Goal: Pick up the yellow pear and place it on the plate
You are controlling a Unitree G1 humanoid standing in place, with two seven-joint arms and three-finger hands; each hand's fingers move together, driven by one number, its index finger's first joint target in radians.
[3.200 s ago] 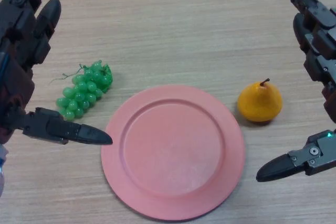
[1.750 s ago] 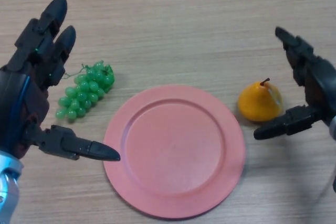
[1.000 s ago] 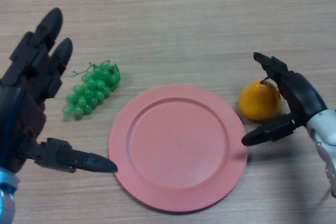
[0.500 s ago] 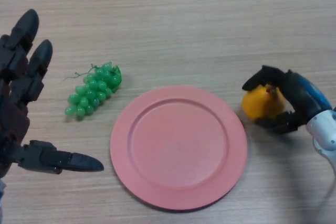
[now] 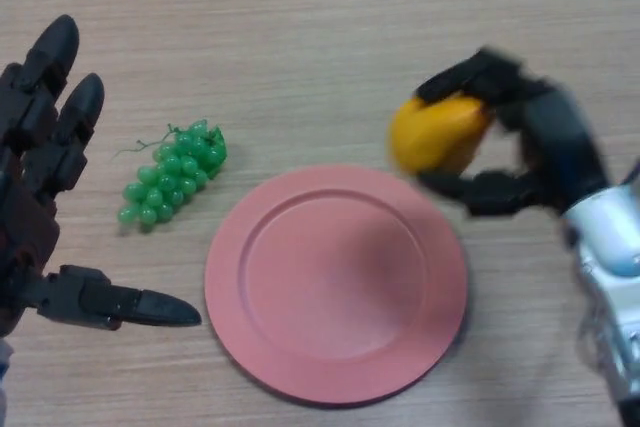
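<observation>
The yellow pear (image 5: 432, 134) is held in my right hand (image 5: 535, 147), whose fingers and thumb curl round it. The pear hangs in the air over the far right rim of the pink plate (image 5: 335, 282). The plate lies flat on the wooden table at the middle, with nothing on it. My left hand (image 5: 40, 207) is open at the left edge, fingers straight, thumb pointing toward the plate.
A bunch of green grapes (image 5: 172, 172) lies on the table left of the plate, between it and my left hand. The wooden table (image 5: 300, 37) stretches away behind the plate.
My right hand closed round the pear, lifted it off the table and carried it up and left toward the plate. The left hand has barely moved.
</observation>
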